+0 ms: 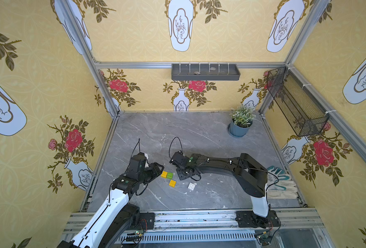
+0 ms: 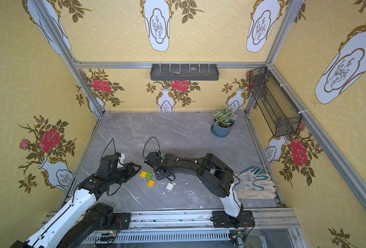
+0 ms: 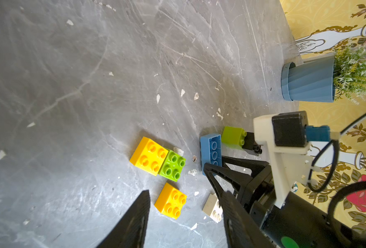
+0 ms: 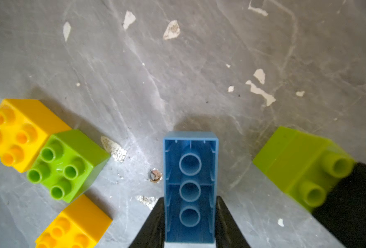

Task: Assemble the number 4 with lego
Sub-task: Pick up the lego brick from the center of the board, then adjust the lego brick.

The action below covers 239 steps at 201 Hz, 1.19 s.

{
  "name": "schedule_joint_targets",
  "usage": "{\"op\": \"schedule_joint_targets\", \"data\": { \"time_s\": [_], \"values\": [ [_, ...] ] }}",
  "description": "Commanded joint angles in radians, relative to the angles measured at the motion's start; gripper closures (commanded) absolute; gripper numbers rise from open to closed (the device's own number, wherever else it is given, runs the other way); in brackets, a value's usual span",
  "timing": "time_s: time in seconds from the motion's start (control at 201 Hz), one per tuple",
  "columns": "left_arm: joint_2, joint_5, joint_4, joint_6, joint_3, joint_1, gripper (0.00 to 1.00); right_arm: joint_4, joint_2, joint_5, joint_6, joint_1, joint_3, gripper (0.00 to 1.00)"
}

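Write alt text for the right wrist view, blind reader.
A blue brick, hollow underside toward the camera, is clamped between the right tool's black fingers, grey table behind. On one side a yellow brick touches a lime green brick, with a second yellow brick nearby; opposite, another lime brick lies on its side.

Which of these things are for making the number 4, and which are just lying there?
For the 4:
blue brick, yellow brick touching a green brick, loose yellow brick, white brick, tipped-over green brick.

Just lying about:
potted plant, work gloves, grey wall tray, wire basket.
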Motion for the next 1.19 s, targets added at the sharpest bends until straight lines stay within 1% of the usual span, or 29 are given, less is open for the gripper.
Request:
{"op": "schedule_joint_targets", "data": {
  "time_s": [0.0,0.095,0.219,0.383,0.473,0.568,0.667,0.742,0.911,1.125,1.185],
  "values": [
    [0.003,0.011,0.015,-0.006,0.012,0.001,0.43,-0.012,-0.004,0.013,0.008,0.003,0.006,0.69],
    [0.014,0.027,0.005,-0.026,0.034,0.001,0.41,0.013,-0.046,0.056,-0.008,0.019,-0.012,0.70],
    [0.030,0.076,-0.008,-0.079,0.084,0.000,0.34,0.104,-0.134,0.185,-0.061,0.064,-0.087,0.72],
    [0.056,0.192,0.059,-0.195,0.120,-0.002,0.30,0.289,-0.245,0.309,-0.219,0.137,-0.203,0.72],
    [0.091,0.221,0.077,-0.241,0.134,-0.010,0.30,0.367,-0.285,0.361,-0.303,0.184,-0.239,0.72],
    [0.133,0.228,0.087,-0.263,0.146,-0.019,0.30,0.401,-0.300,0.370,-0.362,0.214,-0.237,0.72],
    [0.167,0.240,0.112,-0.290,0.141,-0.022,0.32,0.455,-0.317,0.386,-0.420,0.250,-0.249,0.72],
    [0.177,0.254,0.141,-0.318,0.127,-0.022,0.33,0.468,-0.322,0.403,-0.438,0.263,-0.249,0.72],
    [0.186,0.251,0.138,-0.327,0.126,-0.025,0.35,0.489,-0.307,0.424,-0.492,0.285,-0.242,0.72],
    [0.191,0.247,0.122,-0.329,0.119,-0.026,0.48,0.485,-0.265,0.519,-0.524,0.296,-0.207,0.72],
    [0.188,0.247,0.124,-0.332,0.115,-0.027,0.51,0.477,-0.250,0.532,-0.526,0.298,-0.198,0.72]
  ]
}}
